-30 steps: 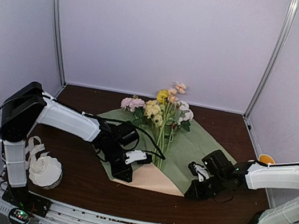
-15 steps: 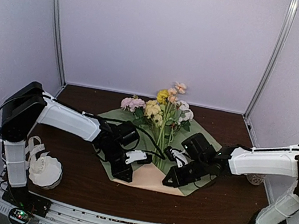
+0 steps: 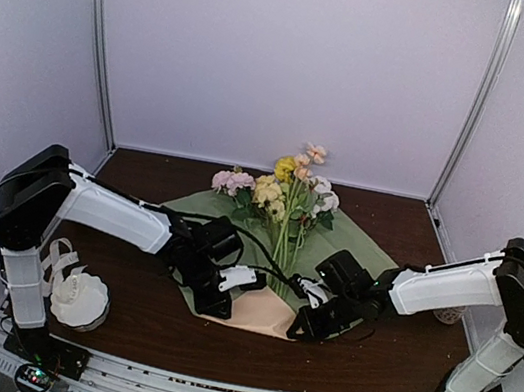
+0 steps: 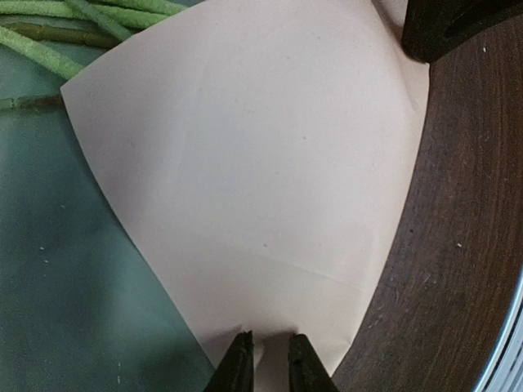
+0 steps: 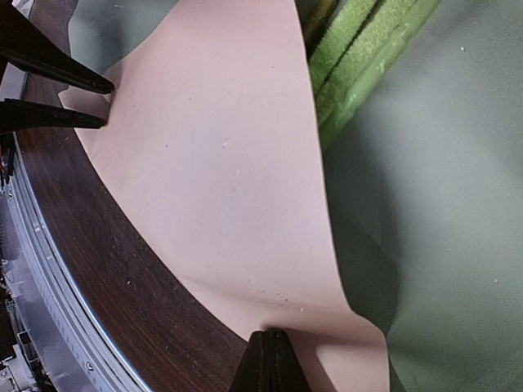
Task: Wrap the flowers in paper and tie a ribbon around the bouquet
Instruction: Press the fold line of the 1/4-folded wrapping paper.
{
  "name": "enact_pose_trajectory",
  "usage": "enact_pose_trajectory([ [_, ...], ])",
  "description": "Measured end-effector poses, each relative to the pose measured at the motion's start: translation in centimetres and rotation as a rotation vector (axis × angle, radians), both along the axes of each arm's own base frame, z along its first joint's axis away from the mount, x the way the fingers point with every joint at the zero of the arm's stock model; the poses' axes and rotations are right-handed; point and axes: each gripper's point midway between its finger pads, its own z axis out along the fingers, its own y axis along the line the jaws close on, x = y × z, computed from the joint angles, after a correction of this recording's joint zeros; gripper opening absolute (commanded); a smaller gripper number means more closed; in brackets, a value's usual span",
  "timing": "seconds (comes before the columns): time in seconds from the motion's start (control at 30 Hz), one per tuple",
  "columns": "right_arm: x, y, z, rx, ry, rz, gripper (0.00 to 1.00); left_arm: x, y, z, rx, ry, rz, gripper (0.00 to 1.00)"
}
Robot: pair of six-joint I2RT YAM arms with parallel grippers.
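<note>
**Top external view.** The flowers (image 3: 287,195) lie on the sage-green sheet (image 3: 359,249) at mid-table, blossoms toward the back wall and stems running toward the arms. The peach-pink sheet (image 3: 260,312) shows as a wedge at the near edge of the green one. The left gripper (image 3: 219,305) is at its left corner and the right gripper (image 3: 301,327) at its right corner. Jaw state is not legible from this height. The ribbon (image 3: 56,256) lies in loops by the white scalloped bowl (image 3: 81,299), at the near left of the table (image 3: 147,328) and well apart from the sheets.

**Left wrist view.** The left gripper (image 4: 267,365) has its fingers (image 4: 238,369) a narrow gap apart. The near corner of the peach-pink sheet (image 4: 261,163) lies in that gap, not pinched. The sage-green sheet (image 4: 65,269) lies to the left of the peach-pink one, and flower stems (image 4: 41,53) cross the top left. Bare table (image 4: 466,229) is on the right.

**Right wrist view.** The right gripper (image 5: 270,359) has its fingers pressed together on the edge of the peach-pink sheet (image 5: 221,163). The sheet rises in a curl there, over the sage-green sheet (image 5: 441,204). Stems (image 5: 359,65) run along the fold at the top. The left gripper (image 5: 109,104) sits at the far corner of the peach-pink sheet, its tips apart and touching the sheet's edge.
</note>
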Motion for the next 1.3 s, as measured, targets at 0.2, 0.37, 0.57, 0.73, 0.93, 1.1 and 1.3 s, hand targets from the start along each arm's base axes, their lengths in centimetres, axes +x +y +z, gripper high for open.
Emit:
enact_pose_trajectory([
  [0.2, -0.1, 0.1, 0.0, 0.015, -0.003, 0.0, 0.0, -0.1, 1.0, 0.3, 0.037, -0.054, 0.011, 0.18],
  [0.37, 0.0, 0.4, 0.0, 0.036, 0.0, -0.012, 0.0, -0.2, 1.3, 1.4, 0.113, -0.124, -0.043, 0.18],
  [0.57, 0.0, 0.8, 0.0, 0.056, 0.015, -0.02, 0.0, -1.1, -1.5, 3.4, 0.09, -0.236, -0.236, 0.18],
  [0.73, 0.0, 0.8, 0.0, 0.056, 0.018, -0.024, 0.0, -0.8, -1.1, 0.5, 0.197, -0.223, -0.317, 0.16],
  [0.93, -0.1, 0.6, -0.1, 0.062, 0.013, -0.028, 0.0, -0.9, -0.4, 0.0, 0.219, -0.205, -0.277, 0.15],
  [1.1, -0.2, 0.5, -0.1, 0.067, 0.012, -0.033, 0.0, -1.5, 0.4, -0.2, 0.203, -0.169, -0.171, 0.12],
  [1.3, -0.2, 0.5, -0.1, 0.07, 0.01, -0.032, 0.0, -1.7, 1.8, -0.2, 0.194, -0.127, -0.015, 0.08],
])
